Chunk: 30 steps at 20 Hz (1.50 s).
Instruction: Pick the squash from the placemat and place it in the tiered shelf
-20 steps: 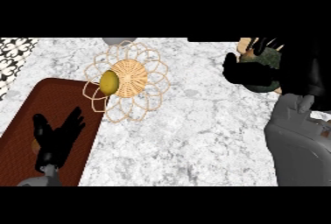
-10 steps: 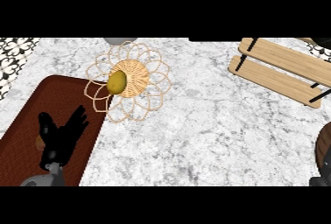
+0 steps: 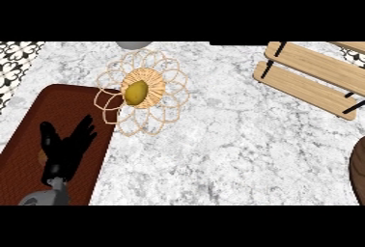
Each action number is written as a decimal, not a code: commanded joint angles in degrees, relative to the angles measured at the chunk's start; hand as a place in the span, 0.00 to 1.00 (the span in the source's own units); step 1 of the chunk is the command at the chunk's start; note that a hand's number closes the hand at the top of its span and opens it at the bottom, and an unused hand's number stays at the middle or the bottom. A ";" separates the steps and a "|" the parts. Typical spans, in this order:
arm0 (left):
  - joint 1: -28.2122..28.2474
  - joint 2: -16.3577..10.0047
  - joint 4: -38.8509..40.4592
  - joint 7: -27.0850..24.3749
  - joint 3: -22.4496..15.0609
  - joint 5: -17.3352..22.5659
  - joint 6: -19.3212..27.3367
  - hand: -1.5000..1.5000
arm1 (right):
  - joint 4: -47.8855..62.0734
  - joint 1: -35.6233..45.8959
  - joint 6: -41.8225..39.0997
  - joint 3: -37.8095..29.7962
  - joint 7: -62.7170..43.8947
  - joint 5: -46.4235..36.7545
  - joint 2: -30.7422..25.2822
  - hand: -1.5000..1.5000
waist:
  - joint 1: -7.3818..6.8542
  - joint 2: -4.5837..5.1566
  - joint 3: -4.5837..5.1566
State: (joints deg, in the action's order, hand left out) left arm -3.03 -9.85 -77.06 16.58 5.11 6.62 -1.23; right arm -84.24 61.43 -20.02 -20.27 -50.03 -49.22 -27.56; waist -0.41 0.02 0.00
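A yellow-green fruit lies at the centre of a woven flower-shaped placemat on the marble counter, upper left of middle. The wooden tiered shelf with black posts stands at the upper right, its slats bare. My left hand rests open at the lower left, fingers up, over a dark brown mat, below and left of the fruit and apart from it. My right hand does not show in the head view.
A dark brown mat covers the lower left of the counter. A dark brown rounded object shows at the right edge. A grey round object peeks in at the top. Patterned tiling lies at the far left.
The right arm and hand, seen over the shelf a second ago, have left the view. The view has shifted, so the shelf and placemat sit slightly differently. The left hand stays resting.
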 commanded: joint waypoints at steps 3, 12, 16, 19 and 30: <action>0.62 1.56 0.30 -1.63 -1.11 -1.50 0.87 0.50 | 14.40 3.28 0.67 -0.63 6.55 1.65 -4.64 1.00 | -0.52 0.20 0.03; 2.57 1.05 -3.84 1.10 -1.05 -1.07 0.36 0.50 | 28.89 2.11 10.64 0.81 17.96 -1.69 -8.32 1.00 | -0.85 0.28 -0.01; 2.10 0.95 0.44 -2.75 -0.13 -1.02 -0.96 0.50 | 35.45 3.35 14.64 0.42 21.71 -1.34 -8.27 1.00 | -0.74 0.34 0.01; 2.22 1.83 0.36 -2.94 -0.83 -2.49 0.57 0.50 | 39.39 2.66 18.48 1.02 24.88 -2.56 -8.36 1.00 | -0.68 0.34 0.01; -2.63 0.64 1.70 0.70 0.69 -1.74 0.28 0.50 | 48.30 6.68 21.65 0.77 32.96 -1.01 -10.00 1.00 | -0.35 0.26 0.01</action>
State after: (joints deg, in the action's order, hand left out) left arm -3.72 -9.28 -77.67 17.80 5.57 5.91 -1.75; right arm -37.88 68.31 0.62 -19.57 -20.01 -50.73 -37.19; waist -1.10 0.30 0.00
